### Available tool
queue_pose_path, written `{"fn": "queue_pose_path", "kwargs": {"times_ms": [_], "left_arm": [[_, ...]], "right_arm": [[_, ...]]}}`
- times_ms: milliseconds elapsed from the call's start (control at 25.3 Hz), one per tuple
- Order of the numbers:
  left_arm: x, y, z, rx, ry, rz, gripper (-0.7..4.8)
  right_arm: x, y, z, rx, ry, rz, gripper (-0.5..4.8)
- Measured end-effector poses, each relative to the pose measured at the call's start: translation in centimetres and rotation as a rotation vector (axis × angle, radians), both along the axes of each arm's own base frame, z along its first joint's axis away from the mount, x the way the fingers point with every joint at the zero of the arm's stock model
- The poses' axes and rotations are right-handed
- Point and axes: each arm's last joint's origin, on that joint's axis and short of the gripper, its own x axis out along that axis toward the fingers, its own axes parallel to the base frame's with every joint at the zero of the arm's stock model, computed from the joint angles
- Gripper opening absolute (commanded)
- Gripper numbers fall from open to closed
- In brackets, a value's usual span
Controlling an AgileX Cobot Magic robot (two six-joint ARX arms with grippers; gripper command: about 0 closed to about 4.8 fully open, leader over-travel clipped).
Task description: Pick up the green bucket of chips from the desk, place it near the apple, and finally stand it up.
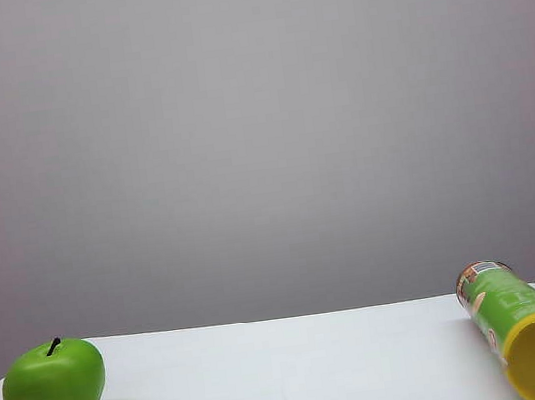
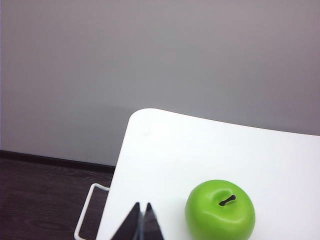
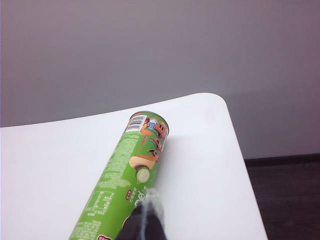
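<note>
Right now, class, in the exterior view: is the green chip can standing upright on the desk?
No. The green chip can lies on its side on the desk, yellow lid toward the camera.

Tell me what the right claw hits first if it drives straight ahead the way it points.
Probably the lying green cylindrical chip can: the shut right claw hangs just over its side. Depth is unclear; it might skim over it.

Light was even, bright, diffuse. The apple (image 1: 54, 389) cast a faint soft shadow on the surface (image 1: 289, 373). No glare. Frames were mostly sharp; the right gripper (image 3: 145, 220) sat blurred, close to the lens.
</note>
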Motion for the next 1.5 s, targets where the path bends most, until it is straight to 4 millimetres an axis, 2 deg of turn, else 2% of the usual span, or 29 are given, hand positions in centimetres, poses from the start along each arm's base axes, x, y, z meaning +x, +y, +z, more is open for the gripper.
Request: {"fn": "queue_pose_path", "kwargs": {"times_ms": [434,553,671,750,829,869,987,1066,1184,1303,1382,1461,1500], "left_arm": [[0.0,-0.3,0.2,-0.069,-0.003,-0.083,-0.05],[-0.4,-0.3,2.6,-0.085,-0.072,-0.114,-0.05],[-0.8,-0.2,5.8,-0.086,-0.208,-0.071,-0.05],[-0.7,-0.1,7.4,-0.089,-0.228,-0.060,-0.05],[0.0,-0.2,10.0,-0.087,-0.201,-0.062,-0.05],[0.9,-0.3,12.1,-0.069,-0.174,-0.088,-0.05],[2.9,-0.6,14.7,0.015,-0.093,-0.148,-0.04],[4.7,-0.9,16.5,0.070,-0.028,-0.209,-0.04],[7.8,-1.4,19.1,0.140,0.076,-0.329,-0.04],[10.1,-1.9,21.1,0.175,0.118,-0.432,-0.04],[11.6,-2.1,21.9,0.196,0.135,-0.466,-0.04],[13.8,-3.1,22.0,0.223,0.207,-0.524,-0.04],[14.3,-3.4,22.1,0.229,0.212,-0.538,-0.04]], "right_arm": [[0.0,0.0,0.0,0.002,0.000,0.000,-0.05],[0.0,0.0,0.0,0.028,-0.002,-0.005,-0.05],[0.0,0.0,0.2,0.044,-0.015,-0.007,-0.05],[0.0,0.0,0.3,0.048,-0.022,-0.009,-0.05],[-0.1,0.0,0.7,0.049,-0.020,-0.017,-0.05],[-0.3,-0.1,2.0,0.047,-0.055,-0.049,-0.05],[-0.7,-0.5,4.2,0.038,-0.144,-0.148,-0.05],[-0.8,-0.7,5.0,0.035,-0.174,-0.211,-0.05],[-0.3,-0.7,5.0,0.029,-0.152,-0.229,-0.05],[0.5,-0.6,4.9,0.017,-0.086,-0.231,-0.05],[1.0,-0.6,5.7,0.011,-0.051,-0.224,-0.05],[3.1,-0.3,8.2,0.005,0.021,-0.187,-0.05],[3.8,-0.2,8.9,0.000,0.041,-0.181,-0.05]]}}
